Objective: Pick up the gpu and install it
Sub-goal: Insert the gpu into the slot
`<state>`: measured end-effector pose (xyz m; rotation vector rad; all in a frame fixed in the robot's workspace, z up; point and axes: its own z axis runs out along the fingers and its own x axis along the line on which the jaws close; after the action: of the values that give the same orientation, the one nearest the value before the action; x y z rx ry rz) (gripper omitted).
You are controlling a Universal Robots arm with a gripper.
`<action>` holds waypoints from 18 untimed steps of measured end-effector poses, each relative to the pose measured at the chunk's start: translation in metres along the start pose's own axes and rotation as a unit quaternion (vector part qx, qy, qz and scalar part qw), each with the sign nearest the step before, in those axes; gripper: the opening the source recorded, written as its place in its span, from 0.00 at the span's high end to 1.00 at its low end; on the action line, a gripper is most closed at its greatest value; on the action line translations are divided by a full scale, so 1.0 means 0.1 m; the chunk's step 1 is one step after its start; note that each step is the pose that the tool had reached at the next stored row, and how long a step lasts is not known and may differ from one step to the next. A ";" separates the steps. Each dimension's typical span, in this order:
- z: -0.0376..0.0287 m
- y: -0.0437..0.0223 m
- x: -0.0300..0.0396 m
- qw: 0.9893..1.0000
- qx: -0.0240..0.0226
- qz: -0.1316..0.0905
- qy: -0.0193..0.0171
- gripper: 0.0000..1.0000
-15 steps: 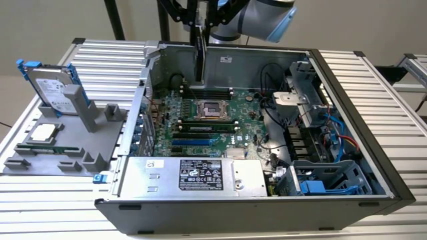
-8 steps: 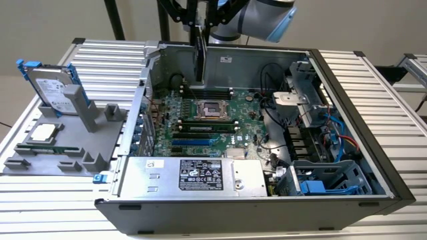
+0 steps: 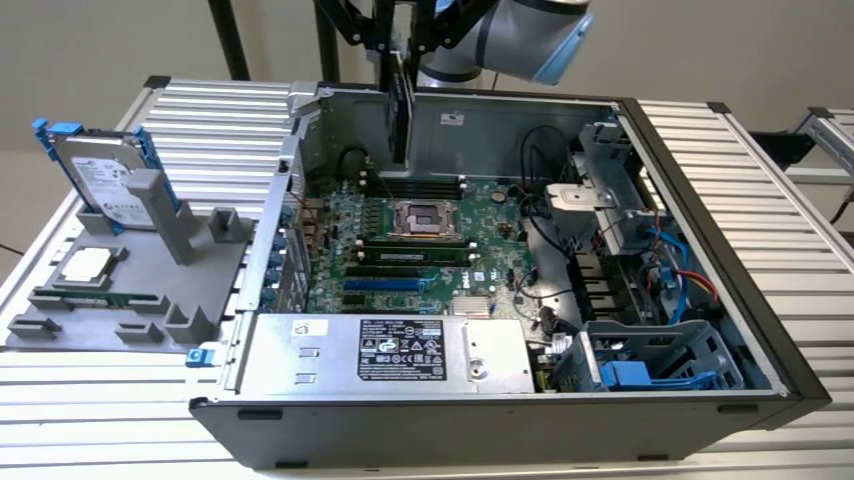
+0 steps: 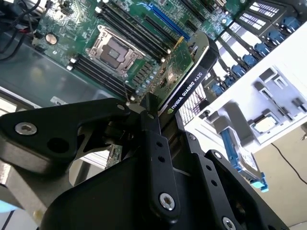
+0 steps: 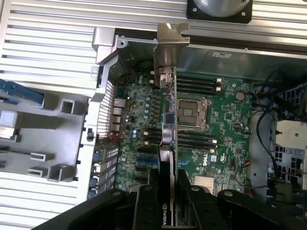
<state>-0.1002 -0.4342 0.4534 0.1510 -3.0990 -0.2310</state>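
Gripper point(image 4: 163, 115) clamped on the gpu point(image 4: 182, 67), which hangs on edge above the motherboard point(image 3: 400, 240) inside the open case point(image 3: 694, 250). Step in hand: transport to install. Seating likely calls for lining up the card edge over a blue slot point(image 3: 387, 285), with the bracket point(image 5: 168, 48) at the case wall.

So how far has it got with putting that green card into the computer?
Picking up looks done: the gripper is shut on the gpu, away from the grey parts stand. In hand: the card hangs edge-down above the motherboard. Left: it is not yet seated in any slot.
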 end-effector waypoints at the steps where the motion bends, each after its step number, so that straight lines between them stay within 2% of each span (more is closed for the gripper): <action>1: 0.000 0.000 0.000 1.000 0.000 -0.001 0.000 1.00; 18: 0.000 0.000 0.000 1.000 0.001 -0.026 0.004 1.00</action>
<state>-0.1002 -0.4342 0.4534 0.2309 -3.0903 -0.2293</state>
